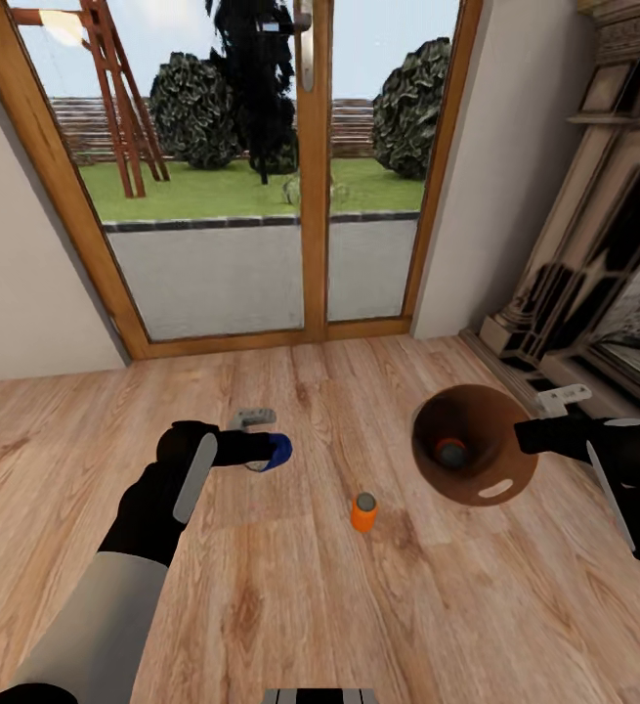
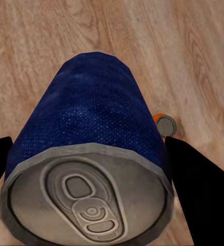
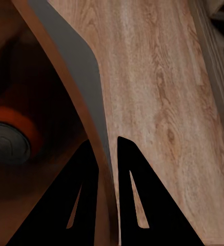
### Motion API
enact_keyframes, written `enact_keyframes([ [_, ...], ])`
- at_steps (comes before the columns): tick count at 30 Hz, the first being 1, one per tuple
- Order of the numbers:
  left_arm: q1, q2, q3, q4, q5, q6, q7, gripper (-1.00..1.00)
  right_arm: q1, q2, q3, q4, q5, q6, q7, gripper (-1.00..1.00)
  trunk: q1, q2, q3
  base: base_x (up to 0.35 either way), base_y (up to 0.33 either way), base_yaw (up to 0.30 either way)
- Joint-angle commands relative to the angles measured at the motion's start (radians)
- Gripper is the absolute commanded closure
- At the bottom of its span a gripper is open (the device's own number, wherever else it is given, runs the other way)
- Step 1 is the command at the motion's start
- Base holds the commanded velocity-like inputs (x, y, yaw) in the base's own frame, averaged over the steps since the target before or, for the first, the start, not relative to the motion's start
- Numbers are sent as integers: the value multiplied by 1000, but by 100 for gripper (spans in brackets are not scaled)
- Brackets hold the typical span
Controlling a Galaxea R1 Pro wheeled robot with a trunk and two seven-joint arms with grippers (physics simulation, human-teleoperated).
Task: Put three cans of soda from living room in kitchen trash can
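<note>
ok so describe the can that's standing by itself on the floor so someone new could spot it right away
Start at the glass doors and come down the wooden floor toward the robot. Between the left gripper, shut on a blue can, and the bin held by the right gripper, an orange can stands upright. It alone stands loose; another sits inside the bin.

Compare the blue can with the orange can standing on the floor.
The blue can is held off the floor in the left gripper; the orange can stands free on the plank floor. The blue can lies tilted on its side between the jaws; the orange can is upright. Colours differ: dark blue against orange. Both are small cylinders with grey ends.
</note>
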Motion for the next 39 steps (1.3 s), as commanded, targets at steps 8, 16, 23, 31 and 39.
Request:
enact_keyframes([
  [8, -1, 0, -1, 5, 12, 0, -13, 100, 5, 4, -1, 8, 31, 0, 3, 100, -4, 2, 31, 0, 0, 0],
  [16, -3, 14, -19, 12, 154, 0, -15, 100, 28, 8, 0, 13, 34, 0, 3, 100, -7, 4, 62, 0, 0, 0],
  [23, -3, 129, -164, 3, 460, 0, -15, 100, 33, 10, 2, 44, 33, 0, 18, 100, -10, 5, 89, 0, 0, 0],
  [31, -2, 164, -229, 0, 577, 0, -15, 100, 31, 9, -3, 185, 33, 0, 77, 100, -14, 7, 120, 0, 0, 0],
  [39, -1, 166, -237, 6, 579, 0, -14, 100, 32, -2, -12, 205, 33, 0, 186, 100, -18, 9, 151, 0, 0, 0],
])
